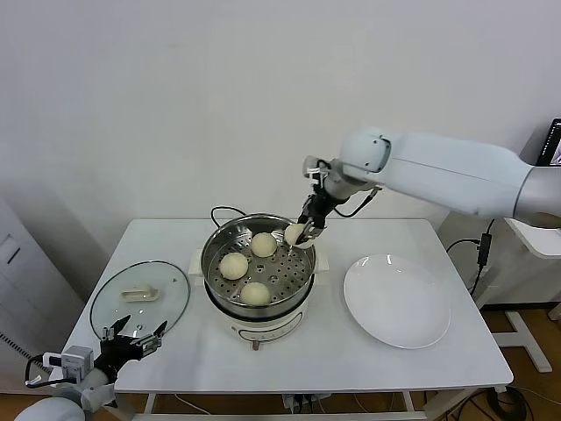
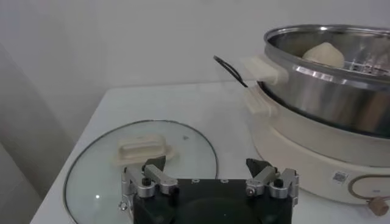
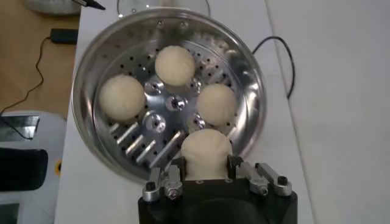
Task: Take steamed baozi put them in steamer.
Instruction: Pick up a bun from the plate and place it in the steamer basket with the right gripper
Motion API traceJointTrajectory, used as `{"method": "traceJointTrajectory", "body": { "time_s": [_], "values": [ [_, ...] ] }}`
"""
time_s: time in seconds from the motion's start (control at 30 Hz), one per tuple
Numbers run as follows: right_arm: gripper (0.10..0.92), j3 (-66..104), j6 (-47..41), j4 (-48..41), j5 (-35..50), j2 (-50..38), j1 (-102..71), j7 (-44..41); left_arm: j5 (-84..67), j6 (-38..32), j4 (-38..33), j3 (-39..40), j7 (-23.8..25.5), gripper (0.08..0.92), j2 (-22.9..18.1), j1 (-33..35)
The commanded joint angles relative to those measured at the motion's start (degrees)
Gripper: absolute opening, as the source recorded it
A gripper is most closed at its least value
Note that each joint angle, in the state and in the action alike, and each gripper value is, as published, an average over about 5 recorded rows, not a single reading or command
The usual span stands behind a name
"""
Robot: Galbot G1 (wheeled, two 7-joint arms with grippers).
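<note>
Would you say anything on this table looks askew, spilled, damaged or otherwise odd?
Nothing stands out. The steamer sits upright with three baozi on its tray, the right pincer holds the fourth baozi above it, and the plate and glass lid lie flat.

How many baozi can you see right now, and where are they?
4. Three baozi sit on the steamer tray: left, back, front. The fourth baozi is held in the right tool above the tray's right edge. None looks hidden.
</note>
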Motion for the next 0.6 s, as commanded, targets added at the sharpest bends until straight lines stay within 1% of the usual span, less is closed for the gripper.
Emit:
{"method": "traceJointTrajectory", "body": {
  "time_s": [0.03, 0.53, 0.6],
  "values": [
    [0.433, -1.22, -2.45, 1.08, 2.83, 3.60, -2.73, 3.26, -0.09, -0.06, 0.15, -0.02, 0.02, 0.823, 0.17, -0.07],
    [0.433, -1.78, -3.55, 0.73, 0.38, 3.68, -7.06, 7.02, -0.12, -0.19, 0.57, 0.04, 0.04, 0.823, 0.09, -0.24],
    [0.455, -1.70, -3.64, 0.69, 0.21, 3.62, -7.35, 7.17, -0.13, -0.19, 0.65, 0.06, 0.04, 0.823, 0.09, -0.33]
  ]
}}
